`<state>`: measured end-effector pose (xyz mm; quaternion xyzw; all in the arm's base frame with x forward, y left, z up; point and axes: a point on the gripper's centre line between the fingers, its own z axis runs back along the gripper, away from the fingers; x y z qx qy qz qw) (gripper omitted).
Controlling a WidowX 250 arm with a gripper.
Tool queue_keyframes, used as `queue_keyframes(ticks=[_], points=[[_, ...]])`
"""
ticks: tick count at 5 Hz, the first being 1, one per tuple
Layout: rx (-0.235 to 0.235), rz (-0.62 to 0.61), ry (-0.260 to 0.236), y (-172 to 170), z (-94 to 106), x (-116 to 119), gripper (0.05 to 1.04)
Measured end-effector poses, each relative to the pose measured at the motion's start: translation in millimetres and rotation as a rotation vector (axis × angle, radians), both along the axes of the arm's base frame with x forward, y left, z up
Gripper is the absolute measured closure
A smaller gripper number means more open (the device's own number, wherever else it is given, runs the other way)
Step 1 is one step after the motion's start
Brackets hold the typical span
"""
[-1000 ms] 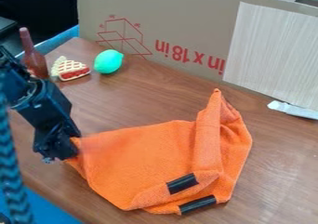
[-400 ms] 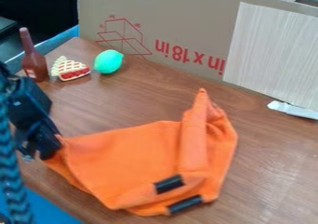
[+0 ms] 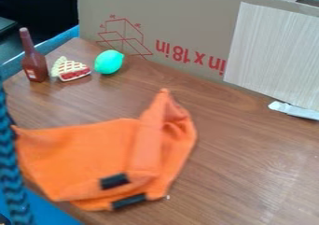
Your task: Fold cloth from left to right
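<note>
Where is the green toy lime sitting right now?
In the camera view, the green lime stands at the upper left on the table, just right of the pie slice and in front of the cardboard box.

From where I stand, the braided cord (image 3: 12, 182) hides part of the cloth's (image 3: 87, 149) left end. Panel (image 3: 271, 51) and white strip (image 3: 294, 110): cut off at right. Pale speck (image 3: 168, 197) beside the cloth: too small to identify.
</note>
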<state>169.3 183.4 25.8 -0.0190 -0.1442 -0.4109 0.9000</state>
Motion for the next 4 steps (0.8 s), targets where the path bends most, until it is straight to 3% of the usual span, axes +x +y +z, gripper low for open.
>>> queue_keyframes(ticks=[1,2,4], points=[[-0.068,-0.013,0.062,0.0,11.3,-6.7,1.013],[-0.131,0.057,0.097,-26.5,44.2,1.0,1.013],[-0.192,0.259,0.184,-70.0,100.6,62.5,1.013]])
